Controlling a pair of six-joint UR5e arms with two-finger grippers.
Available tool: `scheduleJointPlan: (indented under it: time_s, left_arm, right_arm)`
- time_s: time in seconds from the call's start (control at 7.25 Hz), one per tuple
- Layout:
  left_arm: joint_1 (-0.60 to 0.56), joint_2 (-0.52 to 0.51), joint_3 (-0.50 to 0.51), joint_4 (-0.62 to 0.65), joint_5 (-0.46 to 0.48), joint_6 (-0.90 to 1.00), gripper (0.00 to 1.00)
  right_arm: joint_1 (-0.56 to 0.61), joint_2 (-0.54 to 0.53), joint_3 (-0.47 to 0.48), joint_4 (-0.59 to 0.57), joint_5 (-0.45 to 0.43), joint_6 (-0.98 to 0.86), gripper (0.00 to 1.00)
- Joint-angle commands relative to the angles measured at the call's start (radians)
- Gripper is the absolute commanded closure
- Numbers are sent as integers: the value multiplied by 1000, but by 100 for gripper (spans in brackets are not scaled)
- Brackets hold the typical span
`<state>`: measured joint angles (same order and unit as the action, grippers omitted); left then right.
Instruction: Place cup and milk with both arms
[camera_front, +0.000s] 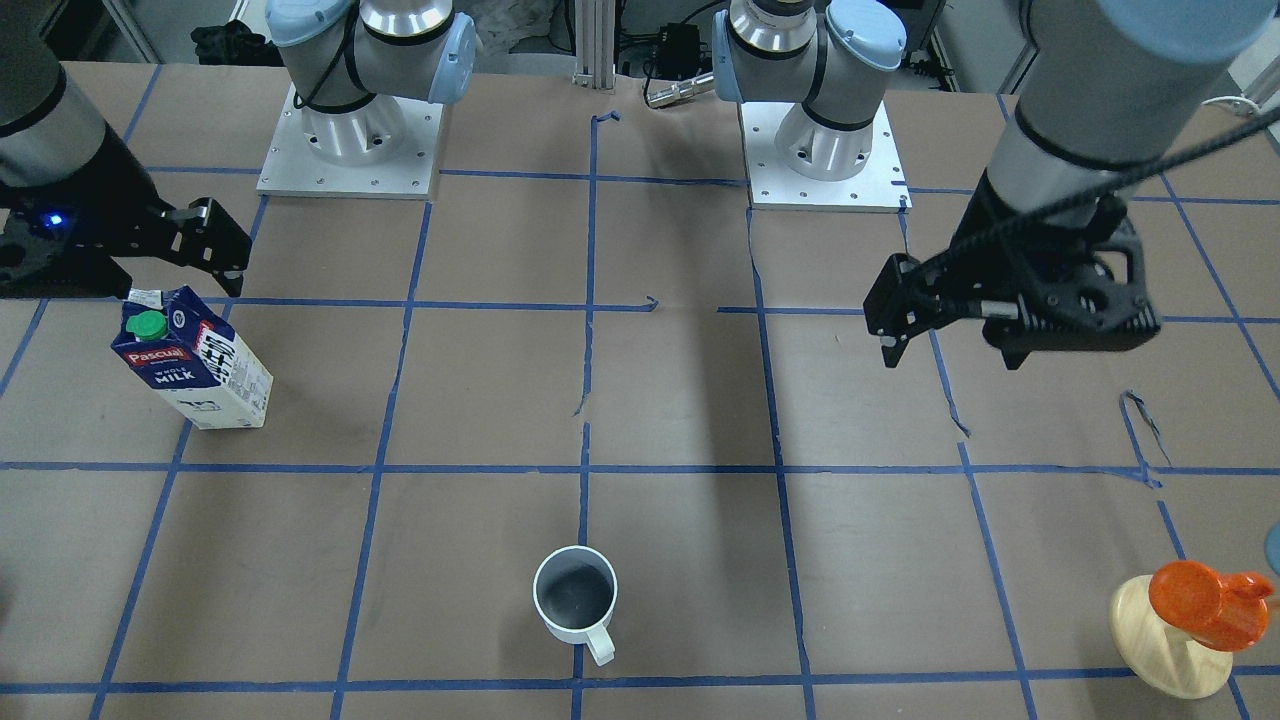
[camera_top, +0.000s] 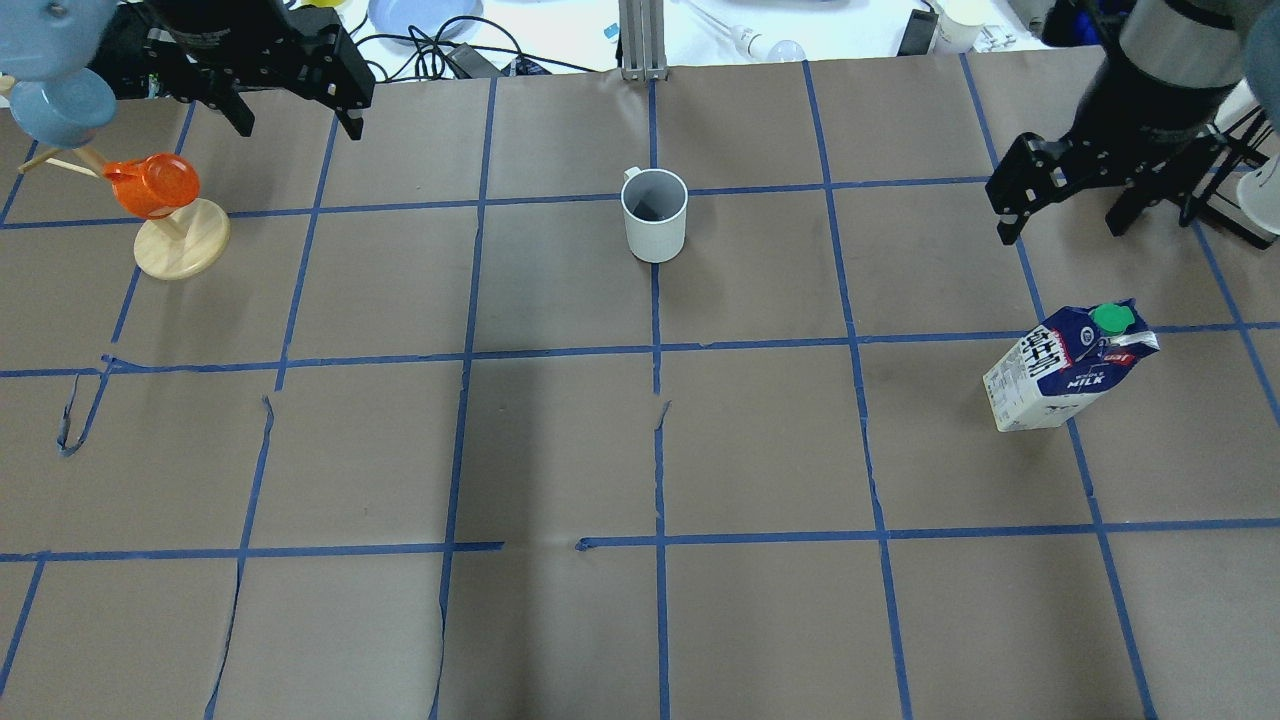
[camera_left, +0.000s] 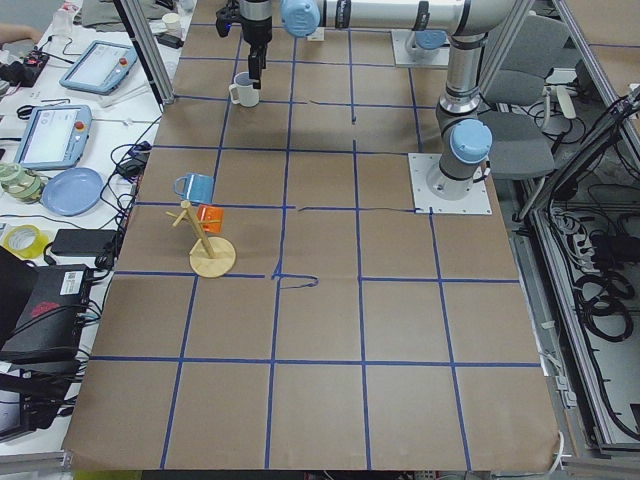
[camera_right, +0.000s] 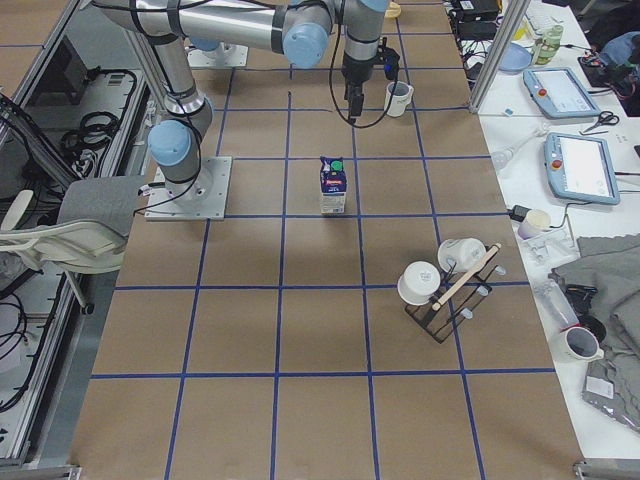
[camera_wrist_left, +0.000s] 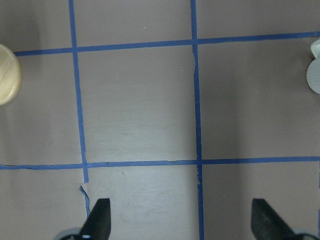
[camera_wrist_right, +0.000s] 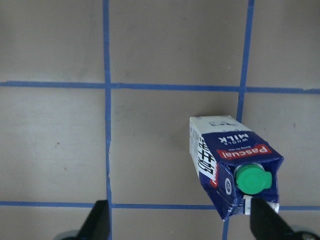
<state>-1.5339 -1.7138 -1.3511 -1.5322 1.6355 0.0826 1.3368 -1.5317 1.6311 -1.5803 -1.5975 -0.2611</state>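
The cup (camera_front: 575, 597) is a white mug with a dark inside. It stands upright near the table's middle on the far side from the robot and also shows in the overhead view (camera_top: 655, 213). The milk (camera_front: 195, 360) stands upright on the robot's right side (camera_top: 1065, 365) and shows in the right wrist view (camera_wrist_right: 232, 160). My right gripper (camera_top: 1060, 225) is open and empty, raised above the table just beyond the carton. My left gripper (camera_top: 300, 125) is open and empty, raised over the left-middle of the table, well left of the cup.
An orange cup hangs on a pale wooden stand (camera_top: 180, 245) farther left than my left gripper. A blue cup (camera_top: 60, 105) hangs on the same stand. Cables and a plate lie beyond the table's far edge. Blue tape lines grid the brown tabletop.
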Motion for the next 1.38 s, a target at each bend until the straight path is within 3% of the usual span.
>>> scheduleJointPlan:
  time_s: [0.0,0.28,0.83,0.97,1.1,1.24]
  left_arm:
    - [6,103,-119,7,-11,12,0]
    - [12,111,-146,67,-45,20,0]
    - [12,112,-148,69,-49,20,0]
    - [12,112,-148,69,-48,19,0]
    - [12,112,-148,69,-49,19,0]
    - [9,112,-151,66,-48,6,0]
  right_arm:
    - [-100,10,125,-80,2,-82,0]
    - [-181,19,251,-226,2,-162,0]
    - [-182,22,265,-228,-1,-153,0]
    - [-180,22,263,-230,4,-150,10]
    - [-180,25,262,-225,5,-145,32]
    - [-180,27,259,-225,2,-145,45]
